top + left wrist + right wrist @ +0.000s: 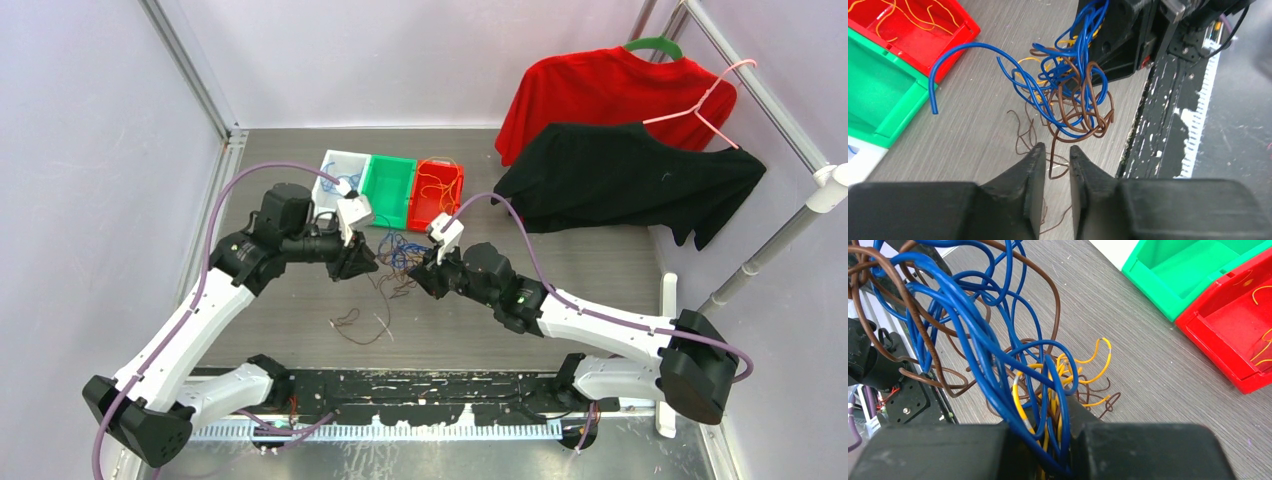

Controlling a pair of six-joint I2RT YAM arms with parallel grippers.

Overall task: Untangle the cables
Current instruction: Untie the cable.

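well, the right gripper (1048, 442) was clamped shut on a bunch of blue and yellow strands, and the rest of the cables (988, 355) spilled out of it in one knotted clump of blue, brown and yellow loops. the left gripper (1057, 155) sat just in front of that clump with its jaws only a narrow slit apart and a brown strand from the clump hanging down between them — a thin brown wire lay on the table (973, 135) beneath the gap. the clump hung between the two grippers, one blue end sticking out sideways toward the bins; i couldn't tell whether its lowest loops touched the table. a few loose brown strands (350, 322) lay on the table nearer the arm bases. beyond the grippers stood a white bin (335, 165), a green bin (883, 95) and a red bin (955, 45) side by side — the red one had yellow strands in it.
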